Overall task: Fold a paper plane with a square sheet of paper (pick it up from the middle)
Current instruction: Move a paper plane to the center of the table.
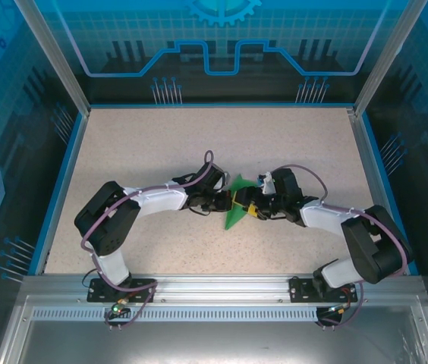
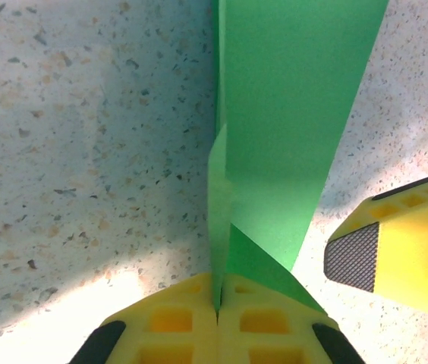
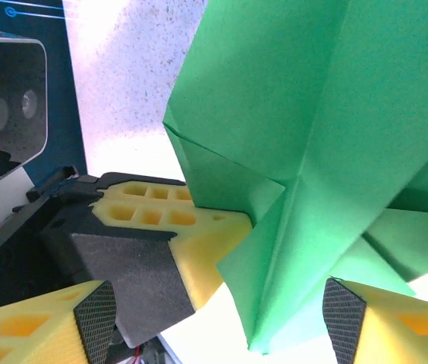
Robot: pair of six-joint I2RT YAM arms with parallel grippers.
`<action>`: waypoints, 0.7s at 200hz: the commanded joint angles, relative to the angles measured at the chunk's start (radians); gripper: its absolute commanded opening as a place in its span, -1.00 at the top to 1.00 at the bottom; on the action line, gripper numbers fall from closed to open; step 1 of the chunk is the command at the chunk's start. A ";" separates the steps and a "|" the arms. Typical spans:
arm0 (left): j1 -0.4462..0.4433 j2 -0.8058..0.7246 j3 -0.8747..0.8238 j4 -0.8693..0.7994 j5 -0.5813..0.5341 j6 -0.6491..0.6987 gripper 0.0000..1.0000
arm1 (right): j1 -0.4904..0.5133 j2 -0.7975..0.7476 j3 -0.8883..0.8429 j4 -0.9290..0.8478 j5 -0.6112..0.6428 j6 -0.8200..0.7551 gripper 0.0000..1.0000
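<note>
**A:** Top external view puts the paper at the centre of the frame, over the table, between both arms. Who has it?

**B:** The left gripper, at the bottom centre of its wrist view, is clamped on a creased edge. The green sheet runs from its jaws to the top of the frame, standing on edge rather than lying flat.

**A:** And the right gripper?

**B:** Spread wide. Its pads sit in the lower corners of the right wrist view. The folded layers hang between them, untouched as far as I can tell.

**A:** How will it handle?

**B:** Light and thin, I'd judge, floppy away from the creases and stiffer along them. It should slide easily and would crumple under a hard squeeze. The best hold is probably on the centre crease, near the middle, where the layers stack, with a gentle pinch.
</note>
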State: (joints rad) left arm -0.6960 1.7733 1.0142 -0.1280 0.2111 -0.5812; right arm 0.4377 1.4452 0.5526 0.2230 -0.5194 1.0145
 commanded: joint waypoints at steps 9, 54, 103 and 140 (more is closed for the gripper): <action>0.011 -0.039 -0.016 0.007 0.030 -0.024 0.92 | -0.006 -0.019 0.000 -0.128 0.054 -0.044 -0.55; 0.012 -0.041 -0.015 0.017 0.044 -0.043 0.92 | -0.010 0.007 -0.024 -0.069 0.019 0.004 -0.59; 0.016 -0.038 -0.023 0.040 0.063 -0.065 0.91 | 0.001 0.052 -0.030 0.036 -0.015 0.055 -0.66; 0.017 -0.034 -0.028 0.050 0.073 -0.070 0.91 | 0.005 0.063 -0.034 0.094 -0.021 0.076 -0.67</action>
State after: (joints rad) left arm -0.6895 1.7676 1.0080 -0.0990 0.2481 -0.6312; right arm 0.4362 1.4921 0.5274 0.2417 -0.5095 1.0607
